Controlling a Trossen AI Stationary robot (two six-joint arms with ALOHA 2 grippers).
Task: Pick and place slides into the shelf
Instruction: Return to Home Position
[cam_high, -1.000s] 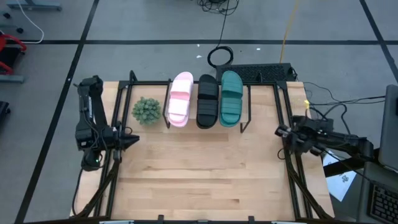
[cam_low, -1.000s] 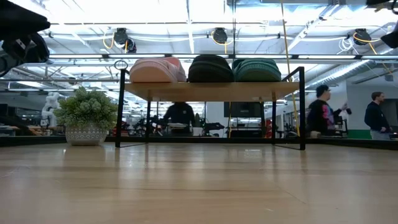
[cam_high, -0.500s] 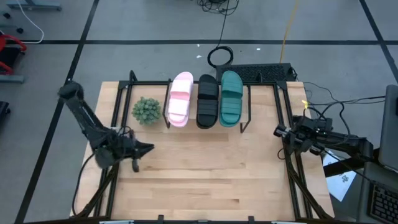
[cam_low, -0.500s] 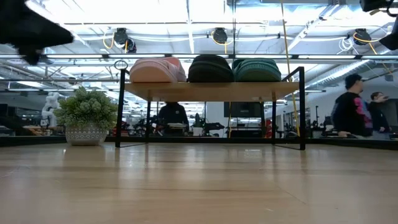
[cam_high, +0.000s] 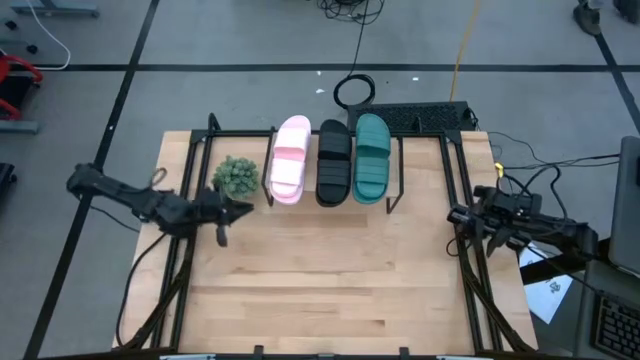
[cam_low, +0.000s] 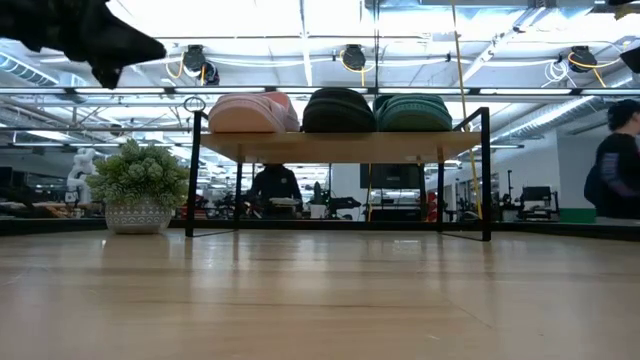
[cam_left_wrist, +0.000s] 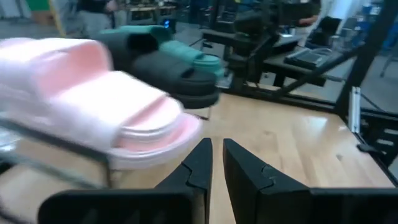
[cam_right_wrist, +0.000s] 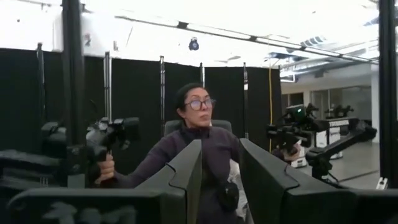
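While left pincer (cam_high: 235, 211) is swinging out over table (cam_high: 330, 290) toward shelf (cam_low: 340, 146), narrow and empty, we are noting pink (cam_high: 289, 160), black (cam_high: 333, 163), teal slides (cam_high: 370, 158) sitting shelved. Right pincer (cam_high: 456, 216) is waiting, part-open, empty. We are judging task complete.

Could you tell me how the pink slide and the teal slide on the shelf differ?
The pink slide is pale and sits at the shelf's end nearest the potted plant; the teal slide is darker and sits at the far end, beyond the black slide. Both look alike in size and lie parallel, strap up.
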